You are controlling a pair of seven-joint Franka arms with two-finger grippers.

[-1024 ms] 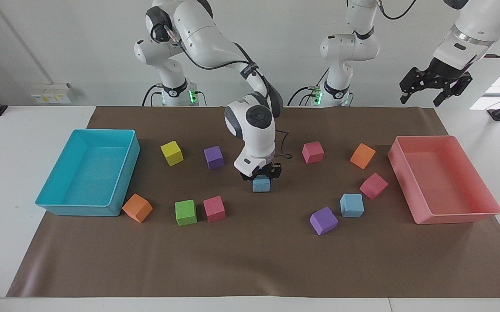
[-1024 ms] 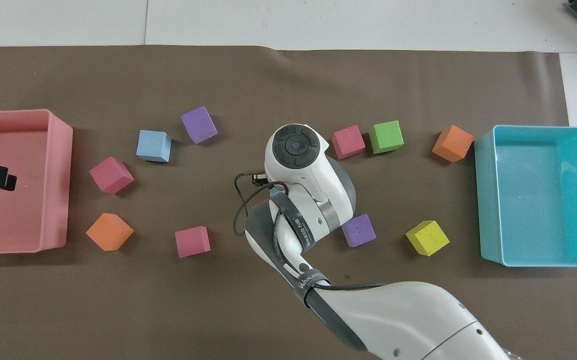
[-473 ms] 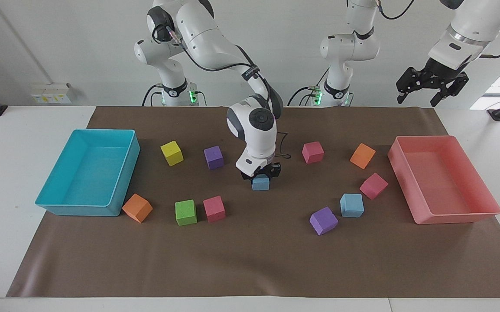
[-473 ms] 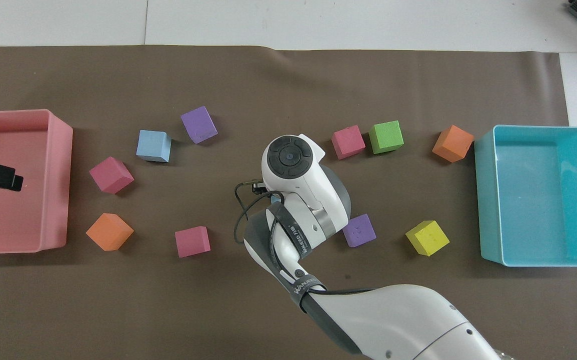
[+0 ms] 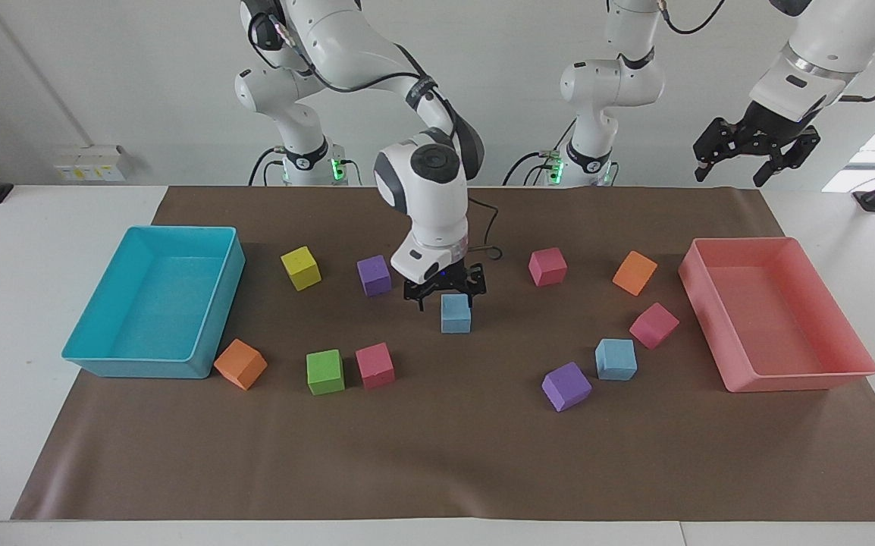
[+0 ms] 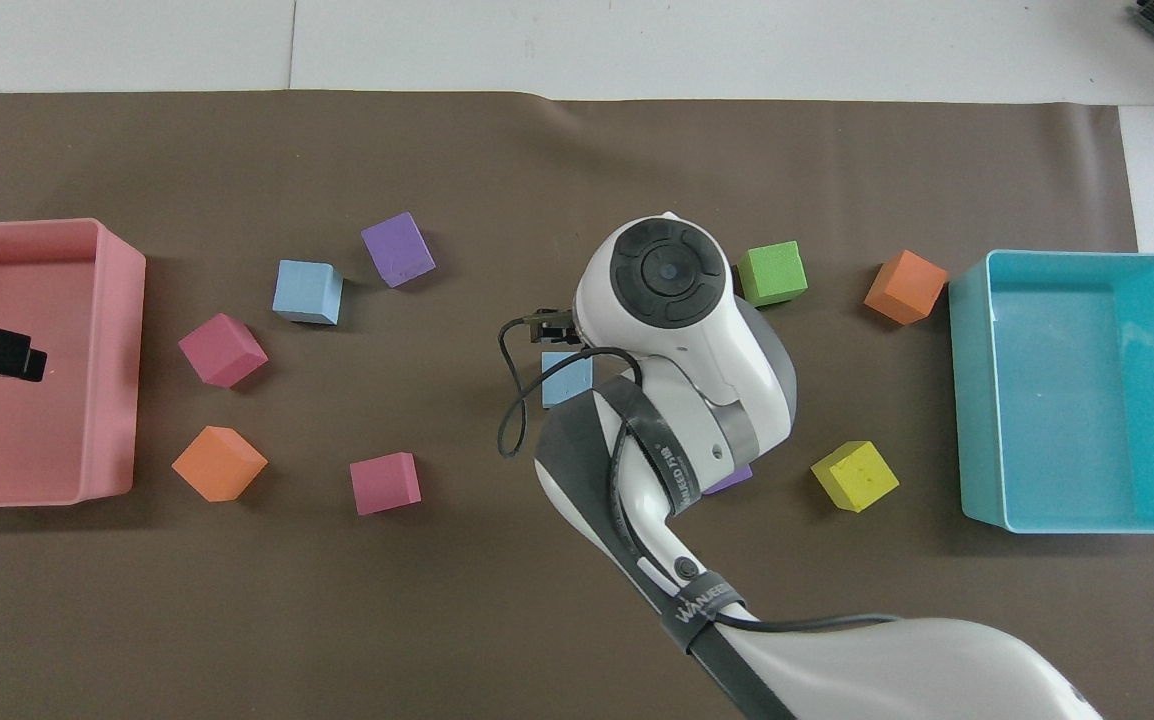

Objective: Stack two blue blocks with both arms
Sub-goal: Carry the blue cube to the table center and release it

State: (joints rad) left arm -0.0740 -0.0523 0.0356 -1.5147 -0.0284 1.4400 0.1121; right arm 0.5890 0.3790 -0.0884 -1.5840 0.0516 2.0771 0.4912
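We're lifting the right gripper (image 5: 445,292), fingers now spread, off the centre blue block (image 5: 456,314) just released mid-mat, 2nd blue block (image 5: 616,359) alone on the mat, left gripper (image 5: 748,148) spread, waiting off to the side.

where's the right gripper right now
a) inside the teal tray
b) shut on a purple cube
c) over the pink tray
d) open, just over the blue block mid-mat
d: the right gripper has its fingers spread and sits just above the blue block, which rests on the mat on its own.
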